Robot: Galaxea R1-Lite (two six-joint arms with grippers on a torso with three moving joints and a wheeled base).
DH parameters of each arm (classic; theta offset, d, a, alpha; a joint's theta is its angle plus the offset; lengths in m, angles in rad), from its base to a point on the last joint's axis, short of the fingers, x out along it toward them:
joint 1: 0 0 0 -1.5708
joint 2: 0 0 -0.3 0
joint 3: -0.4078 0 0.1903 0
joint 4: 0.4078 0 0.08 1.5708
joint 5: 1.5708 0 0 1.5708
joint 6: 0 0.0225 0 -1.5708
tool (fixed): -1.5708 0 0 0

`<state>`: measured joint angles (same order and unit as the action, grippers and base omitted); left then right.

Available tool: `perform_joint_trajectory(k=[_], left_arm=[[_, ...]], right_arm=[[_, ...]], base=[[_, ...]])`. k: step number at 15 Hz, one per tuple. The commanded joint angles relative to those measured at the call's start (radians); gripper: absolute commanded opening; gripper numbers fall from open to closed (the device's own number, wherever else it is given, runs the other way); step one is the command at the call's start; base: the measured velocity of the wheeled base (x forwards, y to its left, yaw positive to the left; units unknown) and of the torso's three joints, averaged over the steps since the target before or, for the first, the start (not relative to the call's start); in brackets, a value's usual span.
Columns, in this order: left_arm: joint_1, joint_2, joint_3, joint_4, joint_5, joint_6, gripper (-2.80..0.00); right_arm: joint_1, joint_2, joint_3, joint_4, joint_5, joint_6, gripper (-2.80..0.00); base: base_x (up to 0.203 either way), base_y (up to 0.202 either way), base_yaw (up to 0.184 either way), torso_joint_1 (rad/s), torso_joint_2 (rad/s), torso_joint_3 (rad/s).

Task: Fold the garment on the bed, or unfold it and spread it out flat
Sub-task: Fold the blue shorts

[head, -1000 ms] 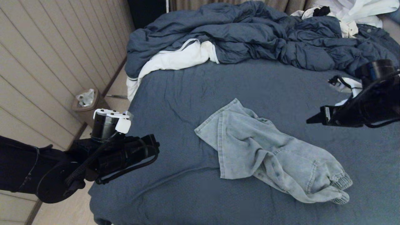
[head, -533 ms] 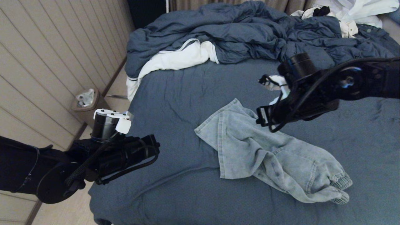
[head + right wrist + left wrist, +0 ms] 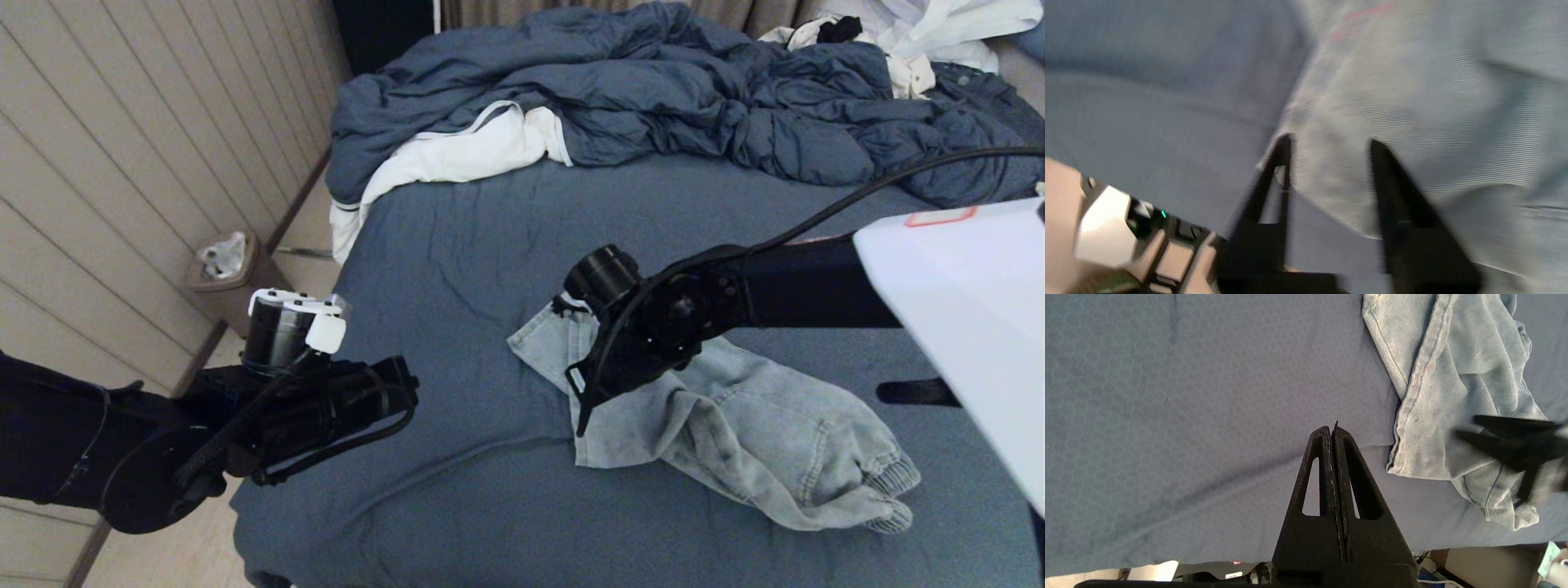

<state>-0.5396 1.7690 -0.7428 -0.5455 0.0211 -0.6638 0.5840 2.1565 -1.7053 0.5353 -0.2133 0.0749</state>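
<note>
The shorts (image 3: 718, 425) lie crumpled on the bed (image 3: 457, 245), about in the middle of its dark blue sheet, with the ribbed waistband at the end nearest the bed's foot. Beyond the shorts, at the head of the bed, a puffy dark blue duvet (image 3: 653, 90) is heaped up, and a white cloth with thin dark trim (image 3: 457, 155) spills out from under it toward the bed's edge. More white cloth (image 3: 939, 33) sits behind the duvet, cut off by the frame. Off the bed, past the shorts' hem side, a small bin (image 3: 224, 273) stands against the slatted wall (image 3: 122, 163).

The right gripper (image 3: 581, 408) hangs over the hem end of the shorts, and its arm and cable cover the cloth beneath, so the head view cannot show whether it touches. The right wrist view, smeared by motion, shows the two fingers (image 3: 1396, 192) parted, with the shorts' corner between them and nothing clamped. A white panel (image 3: 963, 327) of the robot blocks the bed beside the waistband.

The left gripper (image 3: 1333, 428) is parked over bare sheet beside the shorts, near the bed's edge. Only its own wrist view shows its fingers pressed together on nothing; in the head view they are hidden behind the wrist. That view also catches the right gripper as a dark blur over the hem.
</note>
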Motion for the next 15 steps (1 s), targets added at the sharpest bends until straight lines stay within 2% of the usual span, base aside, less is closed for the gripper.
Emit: perform_joint_trajectory(k=[1, 9, 12, 13, 15], left_arm=[[0.0, 0.001, 0.002, -0.004, 0.0, -0.003, -2.8], [-0.002, 0.004, 0.005, -0.004, -0.001, -0.002, -2.8], [-0.002, 0.006, 0.005, -0.004, -0.003, -0.002, -2.8], [-0.002, 0.006, 0.005, -0.004, -0.003, -0.002, -2.8], [-0.003, 0.007, 0.005, -0.004, -0.003, -0.002, -2.8]], right_arm=[[0.027, 0.06, 0.007, 0.024, -0.004, 0.006, 0.0], [0.042, 0.176, 0.022, 0.031, -0.007, 0.023, 0.0], [0.042, 0.201, 0.01, 0.029, -0.031, 0.032, 0.0], [0.042, 0.203, 0.013, 0.029, -0.04, 0.032, -2.8], [0.04, 0.204, 0.016, 0.029, -0.044, 0.032, -2.8]], base=[[0.0, 0.0, 0.0, 0.0, 0.0, 0.0], [0.0, 0.0, 0.0, 0.0, 0.0, 0.0], [0.0, 0.0, 0.0, 0.0, 0.0, 0.0], [0.0, 0.0, 0.0, 0.0, 0.0, 0.0], [0.0, 0.0, 0.0, 0.0, 0.0, 0.0]])
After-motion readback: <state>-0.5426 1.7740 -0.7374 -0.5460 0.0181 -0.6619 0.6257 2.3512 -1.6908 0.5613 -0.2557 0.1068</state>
